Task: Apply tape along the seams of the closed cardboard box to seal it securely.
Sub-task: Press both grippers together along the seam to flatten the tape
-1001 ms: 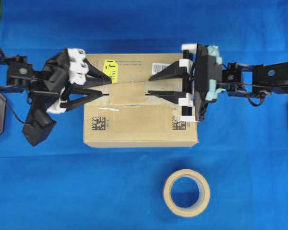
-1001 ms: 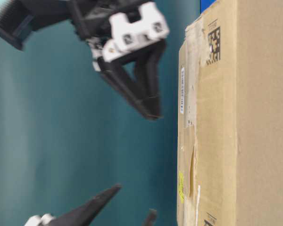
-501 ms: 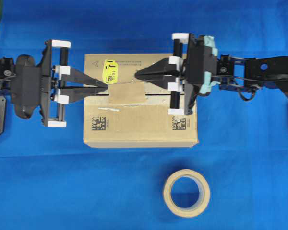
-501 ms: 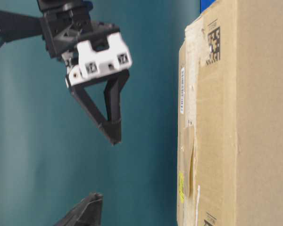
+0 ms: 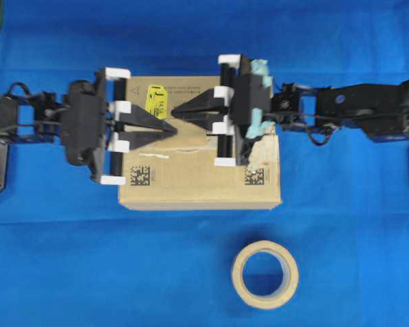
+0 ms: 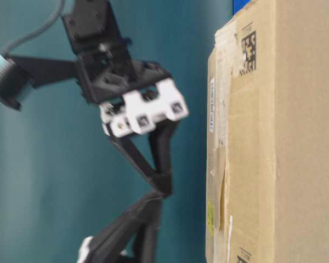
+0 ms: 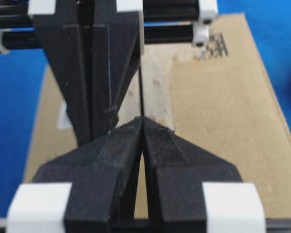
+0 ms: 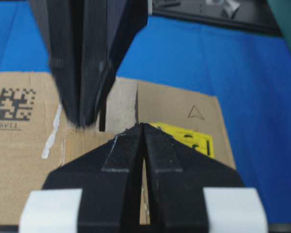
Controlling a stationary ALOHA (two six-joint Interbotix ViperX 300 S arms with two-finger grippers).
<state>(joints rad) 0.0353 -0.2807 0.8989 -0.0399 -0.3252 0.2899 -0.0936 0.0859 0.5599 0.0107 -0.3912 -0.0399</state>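
Observation:
The brown cardboard box (image 5: 204,187) lies in the middle, with its yellow sticker (image 5: 157,100) at the far left of the top. The tan tape piece (image 5: 191,141) lies over the seam (image 7: 141,92), partly hidden under the fingers. My left gripper (image 5: 173,129) is shut and empty, its tip over the middle of the box top. My right gripper (image 5: 173,113) is shut and empty, its tip right beside the left one. In the table-level view both tips (image 6: 163,189) hang a little off the box top. The barcode label is hidden in the overhead view but in plain sight in the table-level view.
The beige tape roll (image 5: 265,274) lies flat on the blue cloth in front of the box. Two black data-matrix codes (image 5: 141,176) (image 5: 253,176) mark the near flap. Both arms stretch in from the sides over the box.
Both grippers were open a second ago and are now shut. Both have moved inward over the box, and their tips now meet above the seam.

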